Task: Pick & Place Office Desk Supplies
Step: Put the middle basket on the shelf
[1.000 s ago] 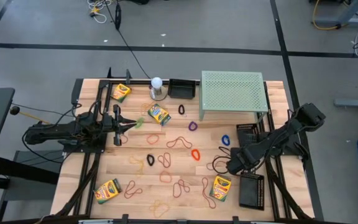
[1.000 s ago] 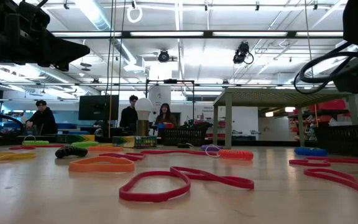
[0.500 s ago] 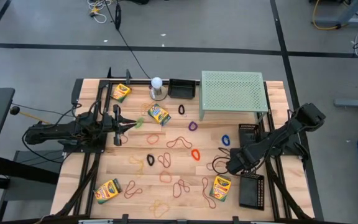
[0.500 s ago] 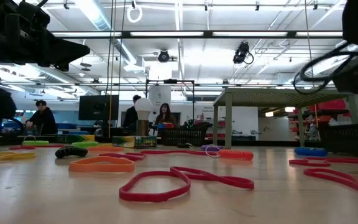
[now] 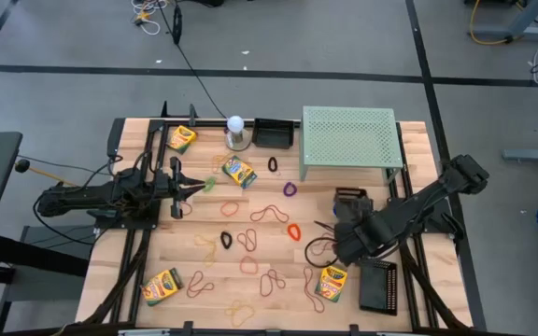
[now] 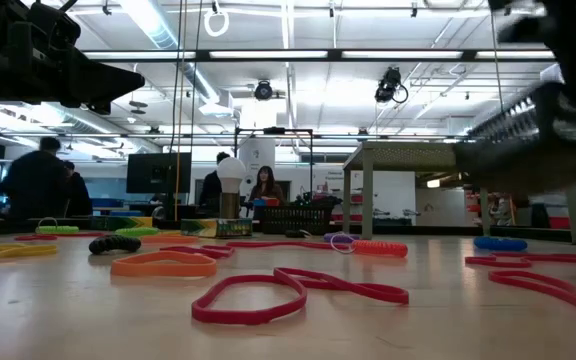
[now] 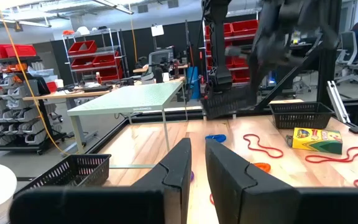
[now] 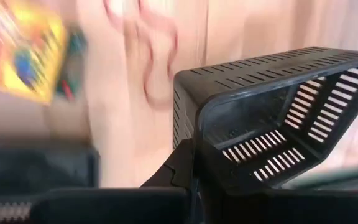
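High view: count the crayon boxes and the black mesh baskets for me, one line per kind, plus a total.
Crayon boxes: 4
Black mesh baskets: 3, one of them held off the table by the right gripper
Total: 7
The left gripper waits at the table's left side.

Big open workshop kind of space. The floor (image 5: 344, 37) around the wooden table (image 5: 213, 280) is plain grey with dark tape lines crossing it, and a few loose cables (image 5: 152, 14) lie off near the far edge. Looking level across, the ceiling is all long strip lights (image 6: 158, 20) and exposed beams, pretty bright. A few people (image 6: 38, 185) are over at desks far back, near a dark screen (image 6: 158, 172). Off to one side there are metal shelves loaded with red bins (image 7: 86, 53), a workbench (image 7: 73, 96), and an office chair (image 7: 356, 53).
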